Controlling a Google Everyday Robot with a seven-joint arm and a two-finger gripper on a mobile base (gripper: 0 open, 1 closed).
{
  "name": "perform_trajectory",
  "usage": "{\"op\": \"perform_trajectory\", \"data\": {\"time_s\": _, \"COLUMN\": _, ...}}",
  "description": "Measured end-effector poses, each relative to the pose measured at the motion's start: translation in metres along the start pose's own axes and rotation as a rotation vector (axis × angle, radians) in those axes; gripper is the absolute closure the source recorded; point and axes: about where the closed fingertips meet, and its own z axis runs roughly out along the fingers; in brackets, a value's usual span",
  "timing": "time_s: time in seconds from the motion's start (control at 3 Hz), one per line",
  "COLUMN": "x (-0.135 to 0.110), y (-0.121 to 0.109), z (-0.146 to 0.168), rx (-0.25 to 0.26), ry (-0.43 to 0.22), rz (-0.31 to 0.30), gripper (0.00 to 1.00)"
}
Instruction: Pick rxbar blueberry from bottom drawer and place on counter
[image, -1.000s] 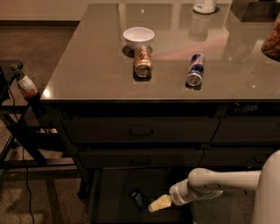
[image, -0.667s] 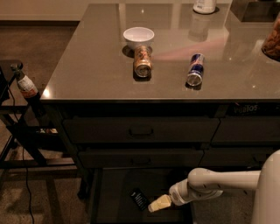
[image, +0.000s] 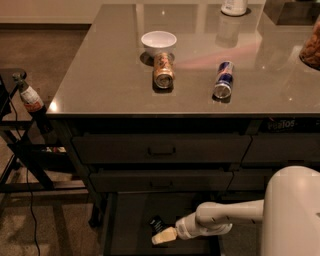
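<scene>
The bottom drawer (image: 131, 220) stands pulled out below the two upper drawers, its dark floor showing. On that floor lies the rxbar blueberry (image: 157, 224), a small dark bar with pale lettering. My gripper (image: 163, 236) reaches in from the right on a white arm, its cream tip low over the drawer floor, right beside the bar's near end. The counter (image: 115, 75) spreads above, glossy grey-brown.
On the counter lie a brown can (image: 163, 71) and a blue-silver can (image: 223, 80), both on their sides, behind them a white bowl (image: 158, 42). A bottle (image: 31, 99) stands on a dark rack at the left. My white body (image: 292, 215) fills the lower right.
</scene>
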Motion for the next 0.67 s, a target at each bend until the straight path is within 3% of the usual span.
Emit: {"op": "perform_trajectory", "data": {"time_s": 0.67, "x": 0.003, "y": -0.004, "z": 0.017, "rx": -0.005, "ry": -0.01, "rz": 0.006, "gripper": 0.0}}
